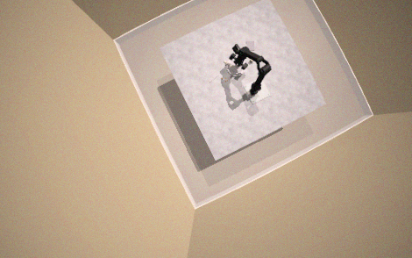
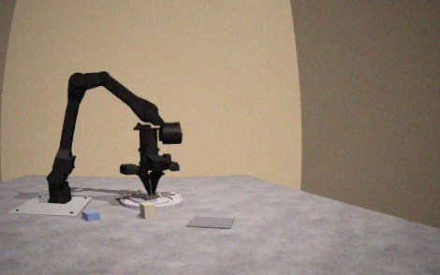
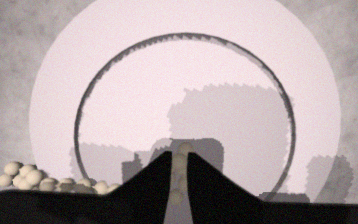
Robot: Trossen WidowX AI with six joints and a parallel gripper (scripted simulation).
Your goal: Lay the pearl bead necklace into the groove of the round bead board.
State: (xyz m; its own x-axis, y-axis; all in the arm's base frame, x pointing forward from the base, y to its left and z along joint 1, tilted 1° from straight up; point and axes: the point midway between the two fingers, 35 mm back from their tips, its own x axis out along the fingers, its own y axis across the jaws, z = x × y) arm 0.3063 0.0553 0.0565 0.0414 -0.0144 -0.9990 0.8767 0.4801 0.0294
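The round bead board (image 2: 125, 201) (image 3: 55, 95) is pale pink-white, with a thin dark circular groove. My gripper (image 2: 152, 194) (image 3: 179, 159) points down low over the board, inside the groove's ring, and is shut on the pearl bead necklace (image 3: 185, 148). A few cream beads show between and just past the fingertips. More cream beads lie in a bunched heap at the lower left of the wrist view, across the board's edge and towards the groove. The fingers hide the near part of the groove and the middle of the necklace. Whether any bead sits in the groove is unclear.
A beige block (image 2: 147, 210) stands just in front of the board. A blue block (image 2: 91, 215) lies near the arm's white base plate (image 2: 29, 208). A flat grey plate (image 2: 211, 223) lies to the right. Small orange pieces (image 2: 128, 192) show behind the board's left side.
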